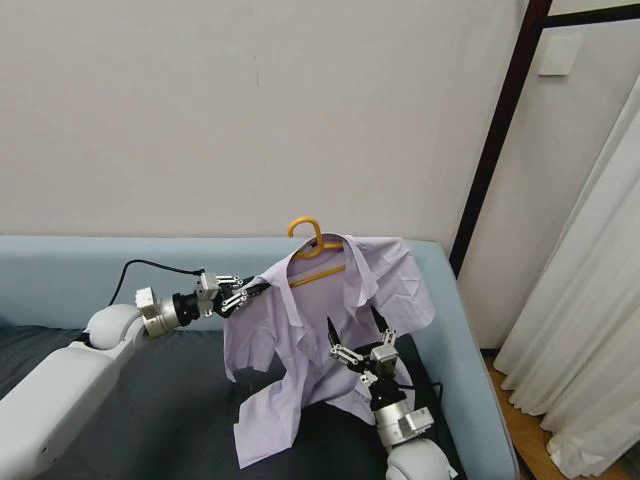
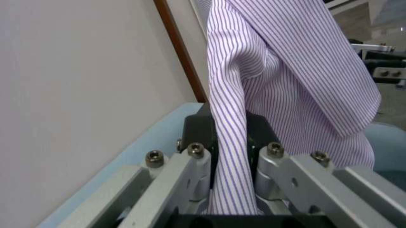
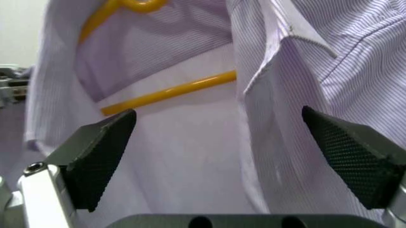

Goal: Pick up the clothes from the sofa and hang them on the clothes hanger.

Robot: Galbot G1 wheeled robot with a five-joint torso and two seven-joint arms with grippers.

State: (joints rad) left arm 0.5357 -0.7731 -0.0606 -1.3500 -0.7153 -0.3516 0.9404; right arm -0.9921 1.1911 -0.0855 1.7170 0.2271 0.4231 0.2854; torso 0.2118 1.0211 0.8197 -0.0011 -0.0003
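Left gripper (image 1: 243, 292) pinches the striped shirt (image 1: 300, 340) at its shoulder, just left of the yellow hanger (image 1: 318, 272) it drapes over above the sofa (image 1: 60, 275); right gripper (image 1: 354, 328), spread wide, sits below the hanger, facing the shirt's vertical front placket.

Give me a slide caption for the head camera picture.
Left tool pinches a striped shirt on a yellow hanger over the sofa; open right tool faces it.
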